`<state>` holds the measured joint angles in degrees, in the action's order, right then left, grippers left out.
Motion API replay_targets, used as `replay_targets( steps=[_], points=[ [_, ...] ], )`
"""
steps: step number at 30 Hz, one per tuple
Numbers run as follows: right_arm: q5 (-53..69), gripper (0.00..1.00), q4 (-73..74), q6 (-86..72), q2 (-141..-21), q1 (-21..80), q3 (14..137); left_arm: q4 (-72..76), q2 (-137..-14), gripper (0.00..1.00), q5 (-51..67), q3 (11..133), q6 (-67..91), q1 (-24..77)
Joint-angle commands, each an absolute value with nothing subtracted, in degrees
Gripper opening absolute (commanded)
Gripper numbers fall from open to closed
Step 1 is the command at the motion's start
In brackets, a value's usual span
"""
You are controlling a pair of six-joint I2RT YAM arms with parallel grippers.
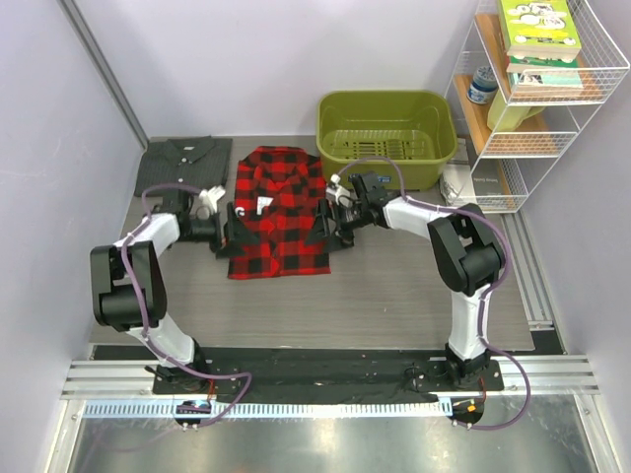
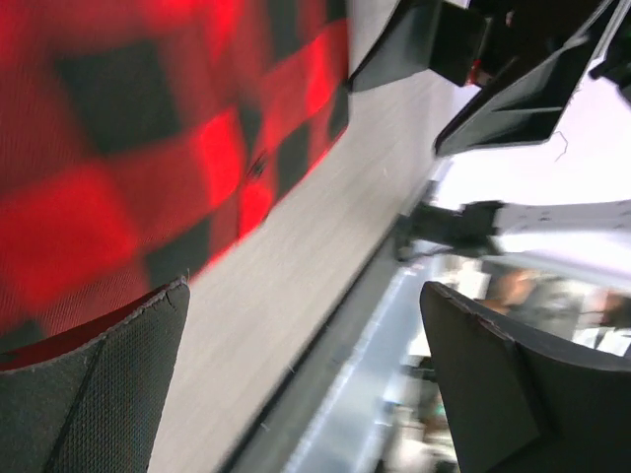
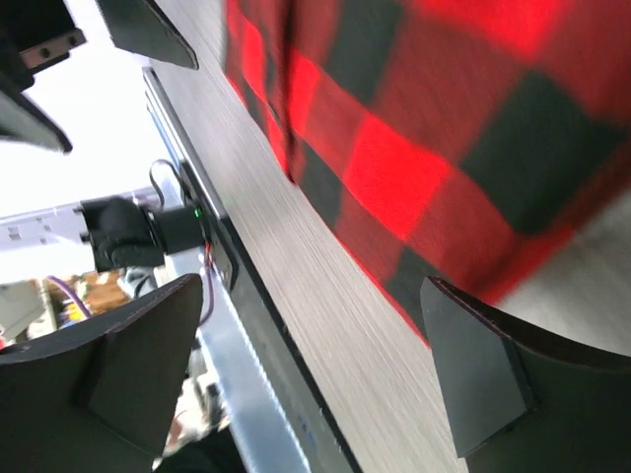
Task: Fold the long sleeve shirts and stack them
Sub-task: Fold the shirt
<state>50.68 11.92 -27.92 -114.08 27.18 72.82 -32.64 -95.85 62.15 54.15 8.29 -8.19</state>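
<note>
The red plaid shirt (image 1: pixel 278 212) is lying folded mid-table (image 1: pixel 394 286); the grey shirt (image 1: pixel 185 163) is lying folded far left. The left gripper (image 1: pixel 227 236) and right gripper (image 1: pixel 328 222) are flanking the plaid shirt, jaws standing wide apart, gripping nothing

one shirt (image 1: pixel 183 163) lies in the far left corner of the tabletop (image 1: pixel 394 286). the other shirt (image 1: pixel 279 212) lies just right of it, nearer the middle. a basin (image 1: pixel 386 123) sits at the far edge, behind and right of that shirt. a wire rack (image 1: pixel 537 148) stands at the far right corner, with books (image 1: pixel 537 25) on its top shelf.
</note>
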Motion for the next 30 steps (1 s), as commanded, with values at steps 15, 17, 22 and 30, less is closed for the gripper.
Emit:
replay_targets(
  steps=[15, 17, 22, 30],
  points=[
    [43.8, 0.41, 0.7, -30.6, -131.2, 28.4, 91.2, 4.8, -114.3, 0.55, 49.7, 64.3, 35.5, 0.5],
    [43.2, 0.4, 1.4, -28.2, -132.0, 28.1, 90.8, 3.6, -115.5, 0.55, 47.4, 63.7, 35.2, -1.9],
    [41.6, 0.4, 7.2, -19.3, -134.3, 28.0, 90.7, -1.7, -116.9, 0.55, 42.6, 62.6, 32.8, -4.3],
    [47.5, 0.43, 9.3, -22.1, -123.2, 28.6, 91.9, -8.2, -101.1, 0.71, 60.6, 57.8, 20.8, -4.5]
  ],
)
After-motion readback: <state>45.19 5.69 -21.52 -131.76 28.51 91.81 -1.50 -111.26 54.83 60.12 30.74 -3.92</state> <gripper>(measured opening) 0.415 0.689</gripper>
